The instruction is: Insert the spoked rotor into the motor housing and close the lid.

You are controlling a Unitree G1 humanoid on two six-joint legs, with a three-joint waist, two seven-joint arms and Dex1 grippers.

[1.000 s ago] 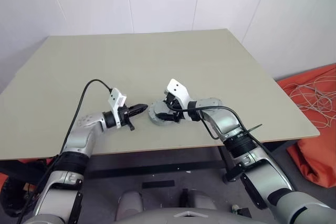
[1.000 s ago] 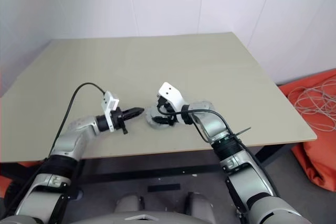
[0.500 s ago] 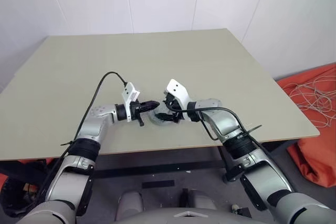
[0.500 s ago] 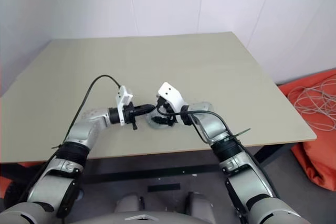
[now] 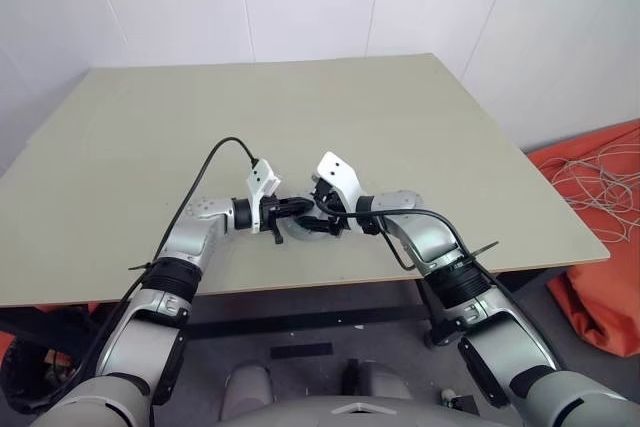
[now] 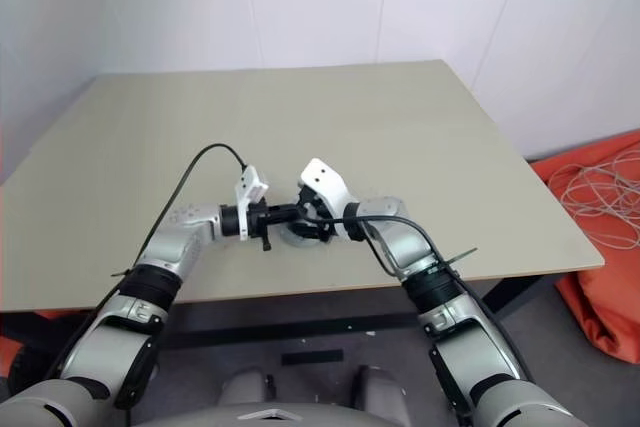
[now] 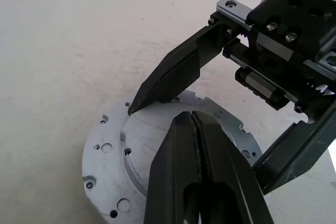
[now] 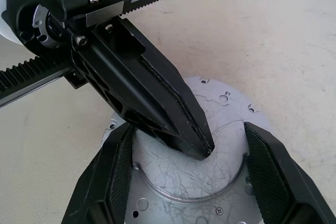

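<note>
The round silver motor part (image 7: 107, 150) lies flat on the beige table (image 5: 400, 127), near the front edge and roughly midway across. It is a metal disc with a wide flange dotted with small holes and a raised, scratched circular centre. Nothing visible settles whether this is the housing with its lid on or one piece alone. The left gripper (image 7: 193, 124) reaches in from the robot's left, its two black fingers pressed together into one narrow wedge. The tip hangs over the raised centre of the disc, and I cannot tell whether it touches the metal. The right gripper (image 5: 316, 219) comes in from the opposite side with its claw spread wide. Its fingers (image 8: 113, 177) stand on either side of the raised centre, with the left gripper's closed tip between them. One of them has its tip right at the edge of the raised centre, but it is unclear whether either one presses on the part, and neither claw lifts it. The rest of the tabletop is bare. On the floor beyond the table's right side lies an orange cloth (image 5: 600, 297) with a loose tangle of pale cable (image 5: 600, 182) on it.
</note>
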